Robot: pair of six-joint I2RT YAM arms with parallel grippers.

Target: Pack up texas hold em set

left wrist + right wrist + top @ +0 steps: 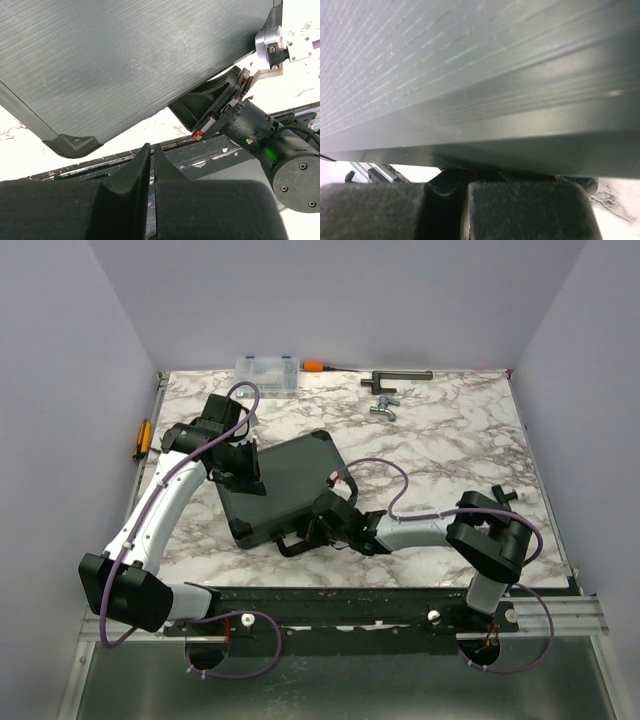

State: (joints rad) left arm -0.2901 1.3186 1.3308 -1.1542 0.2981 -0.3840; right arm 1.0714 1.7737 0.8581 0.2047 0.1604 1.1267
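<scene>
Near the middle of the marble table (pixel 450 440), the closed dark-grey ribbed briefcase (pixel 290 480) lies flat and skewed, with the left gripper (pixel 243 472) clenched on nothing above it and the right gripper (pixel 325 522) clenched tight at its near edge beside the handle (pixel 293 543).

We count one dark briefcase (pixel 295 475), one clear organiser box (pixel 266 370), two grey metal tools, namely a long tool (pixel 397 376) and a short tool (pixel 383 408), and one orange-handled screwdriver (pixel 315 366).
</scene>
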